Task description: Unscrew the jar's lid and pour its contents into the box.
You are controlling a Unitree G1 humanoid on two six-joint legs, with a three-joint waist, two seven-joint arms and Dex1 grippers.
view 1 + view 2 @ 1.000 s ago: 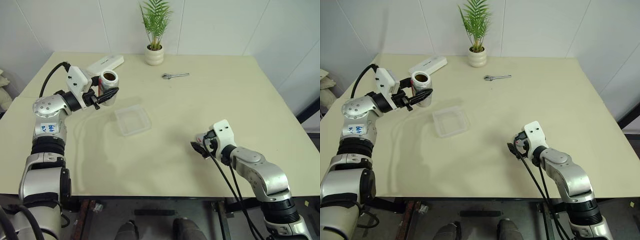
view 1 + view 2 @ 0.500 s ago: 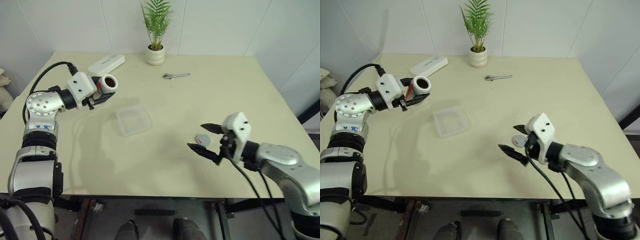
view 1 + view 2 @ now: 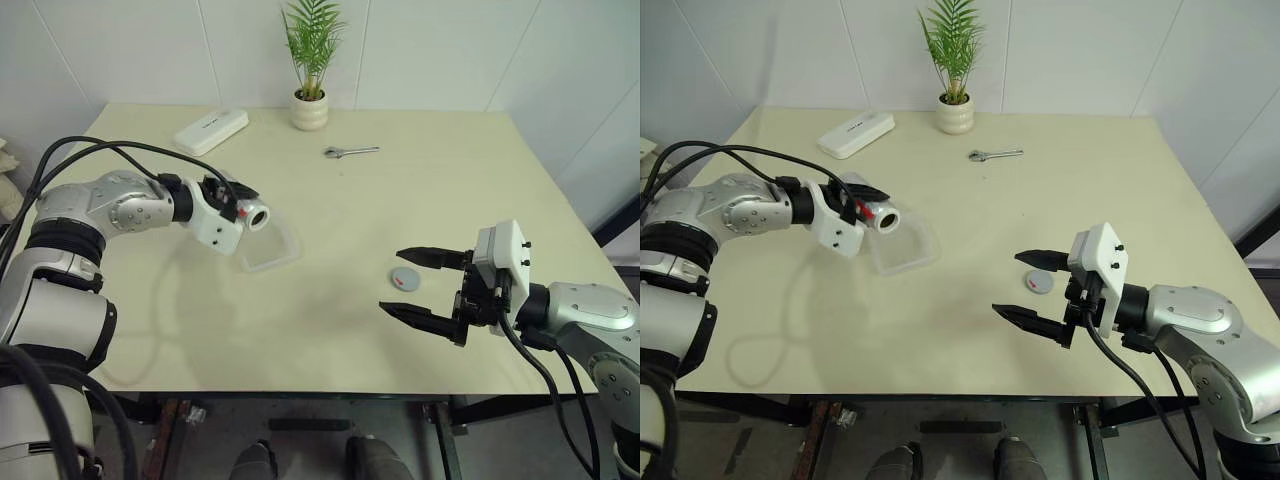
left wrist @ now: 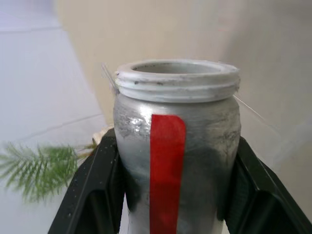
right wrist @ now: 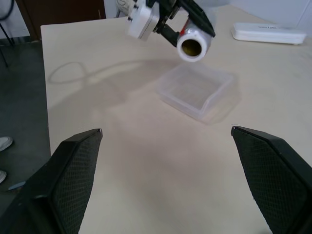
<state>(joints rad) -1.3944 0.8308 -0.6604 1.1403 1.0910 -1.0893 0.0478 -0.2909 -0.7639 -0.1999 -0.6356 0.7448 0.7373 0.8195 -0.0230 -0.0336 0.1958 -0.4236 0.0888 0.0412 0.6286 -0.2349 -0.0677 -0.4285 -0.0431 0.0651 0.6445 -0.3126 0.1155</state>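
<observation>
**Jar tipped over the clear box**

While the left gripper (image 3: 232,203) clamps the lidless jar (image 3: 250,213) on its side, the jar's open mouth hangs above the box (image 3: 272,248) on the table (image 3: 340,210). The right gripper (image 3: 420,287) hovers with fingers spread wide and empty, the lid (image 3: 405,277) lying flat just beneath it.

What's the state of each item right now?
jar: lid off, tipped on its side over the box, held in the left gripper
lid: off, flat on the table
box: open, on the table, looks empty
left gripper: shut on the jar
right gripper: open, empty, above the table near the lid
</observation>
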